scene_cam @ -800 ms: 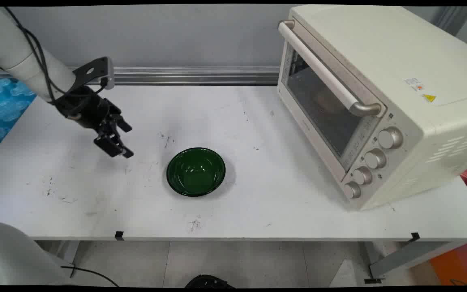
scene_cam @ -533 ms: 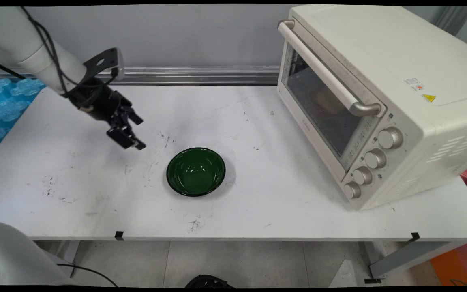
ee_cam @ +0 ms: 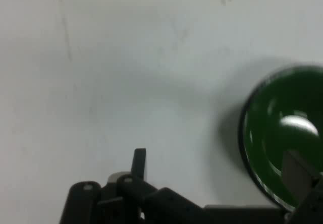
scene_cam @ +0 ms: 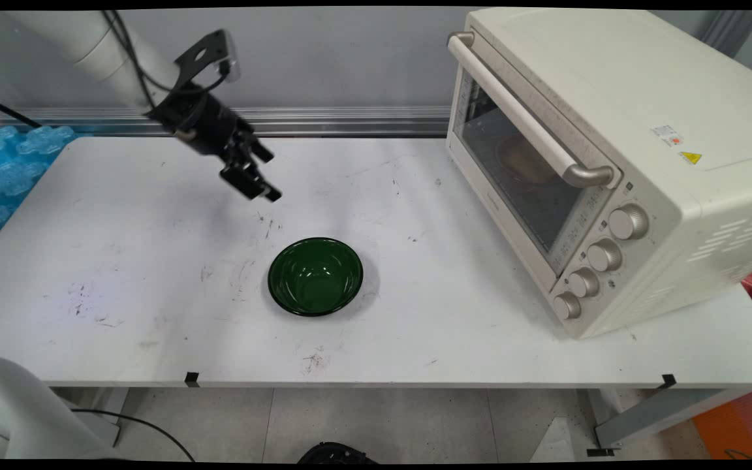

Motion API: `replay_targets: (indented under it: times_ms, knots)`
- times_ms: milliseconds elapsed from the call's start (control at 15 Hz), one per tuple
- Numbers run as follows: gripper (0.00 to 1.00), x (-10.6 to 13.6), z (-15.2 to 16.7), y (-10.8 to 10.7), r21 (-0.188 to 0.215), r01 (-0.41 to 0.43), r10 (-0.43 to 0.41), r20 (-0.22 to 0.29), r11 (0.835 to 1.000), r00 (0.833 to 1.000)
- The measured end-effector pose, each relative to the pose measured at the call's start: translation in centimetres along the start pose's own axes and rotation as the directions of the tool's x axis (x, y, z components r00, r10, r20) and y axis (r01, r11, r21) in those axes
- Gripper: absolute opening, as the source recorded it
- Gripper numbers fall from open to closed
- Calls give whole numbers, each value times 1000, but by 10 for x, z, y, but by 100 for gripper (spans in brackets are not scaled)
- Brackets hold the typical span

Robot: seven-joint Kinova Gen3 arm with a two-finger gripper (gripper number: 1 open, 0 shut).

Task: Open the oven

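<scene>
The green bowl (scene_cam: pixel 315 276) sits empty on the tabletop (scene_cam: pixel 121 287), about midway between the left and right edges and somewhat closer to the near edge than to the far one. Beyond it, up off the surface toward the far left, hangs the end effector (scene_cam: pixel 255 177), tilted down and pointing roughly at the bowl. Its fingers look spread apart and grip nothing. So the bowl lies ahead of it, lower, toward the near edge and a little right. The toaster oven (scene_cam: pixel 611 156) fills the far right corner, door closed.
</scene>
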Motion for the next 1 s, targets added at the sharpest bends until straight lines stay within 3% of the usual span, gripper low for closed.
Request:
replay_targets:
  times_ms: [133, 200, 1000]
  knots:
    - [100, 12, -1, -3, 6, -5, 5, -24, 1000, 1000]
    - [0, 19, -1, -6, 9, -8, 8, -40, 1000, 999]
    - [0, 92, -10, -23, 23, -14, 18, -187, 1000, 982]
